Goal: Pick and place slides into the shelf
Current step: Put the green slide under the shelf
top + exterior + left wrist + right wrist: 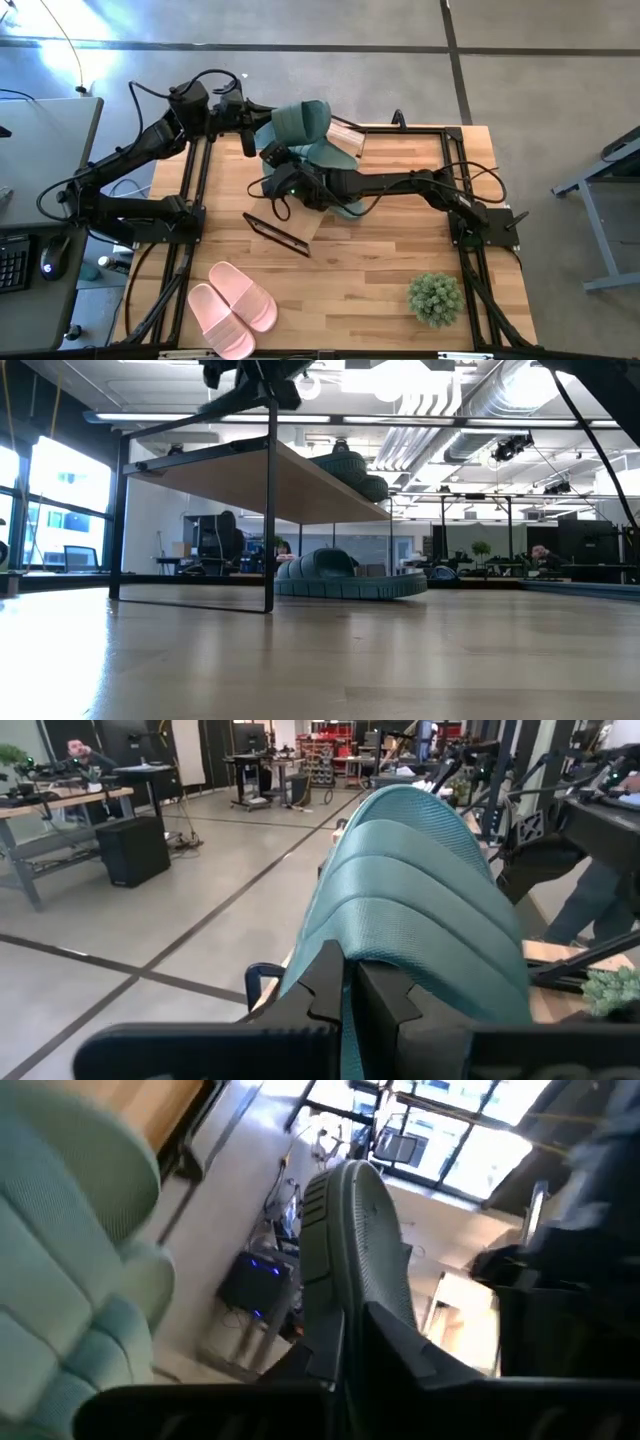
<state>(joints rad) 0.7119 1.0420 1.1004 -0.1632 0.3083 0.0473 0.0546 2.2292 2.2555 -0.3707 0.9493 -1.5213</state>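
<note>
A sage green slide hangs in the air above the shelf's far left part, with both grippers shut on it. My left gripper reaches it from the table's left. My right gripper reaches it from the right, its arm stretched across the shelf. The low view shows the shelf's plank top carrying green slides, and another green slide lying under it. A pale pink pair lies on the table at the near left. My left gripper pinches the slide's ribbed strap at its edge between both fingers. The fingers come roughly level from the table's left. The slide is lifted clear and stretches away from the fingers. My right gripper pinches a thin rim of the same slide's sole between its two fingers. It comes about level from the table's right. The slide stands on edge in the hold, clear of the shelf.
A small green potted plant stands near the table's right front corner. The shelf's black wire frame juts toward the near side. Bare tabletop lies between the pink pair and the plant. Beyond the table's left edge is a desk with a keyboard.
</note>
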